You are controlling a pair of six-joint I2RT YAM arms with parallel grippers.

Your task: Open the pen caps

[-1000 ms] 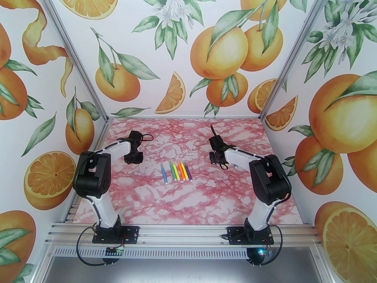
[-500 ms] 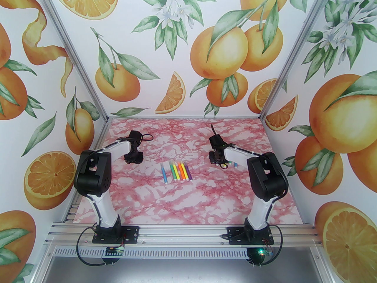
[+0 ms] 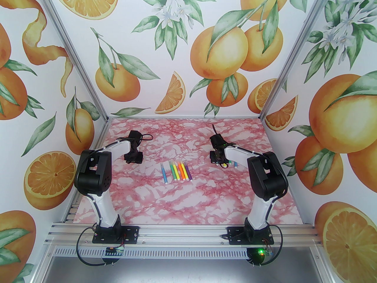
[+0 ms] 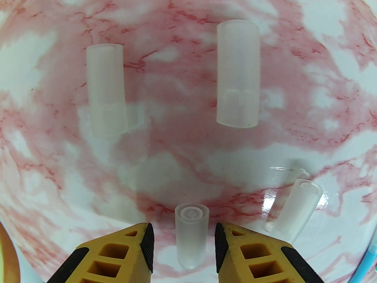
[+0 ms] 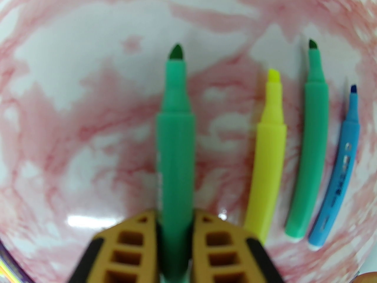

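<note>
Fingers (image 4: 145, 240) of the left gripper (image 4: 184, 228) stand a little apart, with a clear cap (image 4: 191, 237) between them. A thin gap shows on each side of the cap, so the pads are not pressing it and the gripper has hold of nothing. The cap's open mouth faces away from the gripper. Three more caps lie on the pink marbled table (image 4: 188, 169) ahead of this gripper. One cap (image 4: 105, 90) is ahead and to the left and a second (image 4: 238, 74) is ahead and slightly right. A third (image 4: 299, 211) is close by on the right, tilted, with its open end away from the fingers.

The right gripper (image 5: 176, 217) is closed around the barrel of a green pen (image 5: 175, 146). The pen's bare dark tip points straight ahead, well past the fingertips. The pen looks blurred, and I cannot tell whether it touches the table. Three uncapped pens lie side by side to this gripper's right, tips pointing the same way as the held one. The yellow pen (image 5: 269, 158) is nearest, then a second green pen (image 5: 312, 158), then a blue pen (image 5: 338, 187) farthest out.

From above, a row of pens (image 3: 176, 172) lies between the two grippers — to the right of the left one and to the left of the right one. Their far ends look pale.
</note>
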